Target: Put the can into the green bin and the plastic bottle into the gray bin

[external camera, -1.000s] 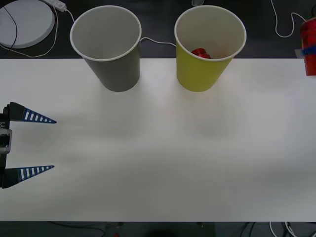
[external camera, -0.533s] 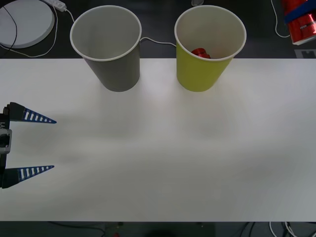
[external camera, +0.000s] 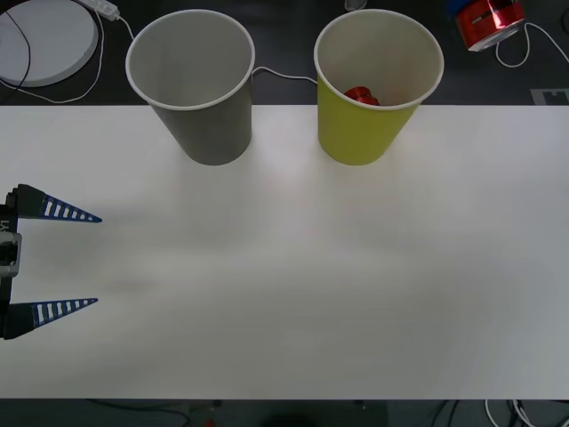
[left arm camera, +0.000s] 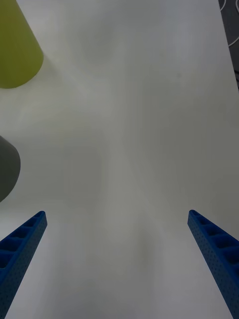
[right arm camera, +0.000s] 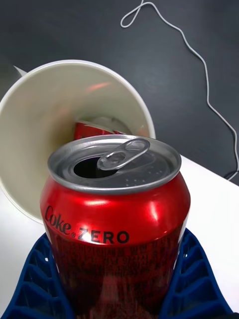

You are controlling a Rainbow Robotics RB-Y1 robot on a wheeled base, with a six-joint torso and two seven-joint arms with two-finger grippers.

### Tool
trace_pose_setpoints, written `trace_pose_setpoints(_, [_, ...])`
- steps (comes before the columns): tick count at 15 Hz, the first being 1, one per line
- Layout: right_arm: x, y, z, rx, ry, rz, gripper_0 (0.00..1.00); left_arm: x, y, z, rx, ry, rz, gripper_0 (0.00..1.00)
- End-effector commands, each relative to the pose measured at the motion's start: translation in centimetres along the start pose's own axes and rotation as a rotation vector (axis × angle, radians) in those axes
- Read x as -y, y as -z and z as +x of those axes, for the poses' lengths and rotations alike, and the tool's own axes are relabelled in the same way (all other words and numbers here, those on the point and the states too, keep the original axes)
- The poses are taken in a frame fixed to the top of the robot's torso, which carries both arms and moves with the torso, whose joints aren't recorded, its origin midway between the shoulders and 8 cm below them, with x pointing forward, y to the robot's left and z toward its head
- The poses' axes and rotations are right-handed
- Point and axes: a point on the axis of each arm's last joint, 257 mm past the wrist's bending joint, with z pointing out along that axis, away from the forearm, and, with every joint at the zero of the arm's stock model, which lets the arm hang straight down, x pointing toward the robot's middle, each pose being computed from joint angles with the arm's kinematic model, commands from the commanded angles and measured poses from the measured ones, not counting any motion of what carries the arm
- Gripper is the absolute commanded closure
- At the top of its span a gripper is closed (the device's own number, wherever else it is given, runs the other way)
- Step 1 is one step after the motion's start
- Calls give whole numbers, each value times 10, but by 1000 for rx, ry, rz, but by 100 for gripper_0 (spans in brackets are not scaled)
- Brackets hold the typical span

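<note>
Red can held up beyond the table's far edge, near the green bin.

The white table (external camera: 293,285) carries the green bin (external camera: 369,124) at its far edge, and everything else is placed from that bin. The gray bin (external camera: 200,116) stands just beside it on the robot's left, upright, apart from it. Inside the green bin lies a red object (external camera: 360,95), seemingly another can. The left gripper (external camera: 96,260) hovers well to the bin's left and nearer the robot, fingers spread wide with nothing between them. The right gripper (right arm camera: 119,294) grasps the can (right arm camera: 117,219) between its blue fingers (right arm camera: 191,284); the can sits beyond and to the right of the green bin, over the dark floor, its open top facing the bin's mouth.
</note>
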Motion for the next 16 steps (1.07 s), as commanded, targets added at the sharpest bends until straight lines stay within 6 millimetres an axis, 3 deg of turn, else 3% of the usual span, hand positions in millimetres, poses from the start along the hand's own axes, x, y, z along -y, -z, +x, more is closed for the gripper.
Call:
trace_pose_setpoints(1, [-18,-17,-14,-30,18,-4,100,0,0,0,0,0,0,0])
trace_pose_setpoints(9, [-45,-70,-39,-60,91,71,100,0,0,0,0,0,0,0])
trace_pose_setpoints(13, [-50,-77,-41,-64,103,74,100,0,0,0,0,0,0,0])
trace_pose_setpoints(14, [-50,-77,-41,-64,115,72,91,0,0,0,0,0,0,0])
trace_pose_setpoints(15, [-50,-76,-42,-62,130,73,74,0,0,0,0,0,0,0])
trace_pose_setpoints(16, [-50,-76,-42,-62,140,72,49,0,0,0,0,0,0,0])
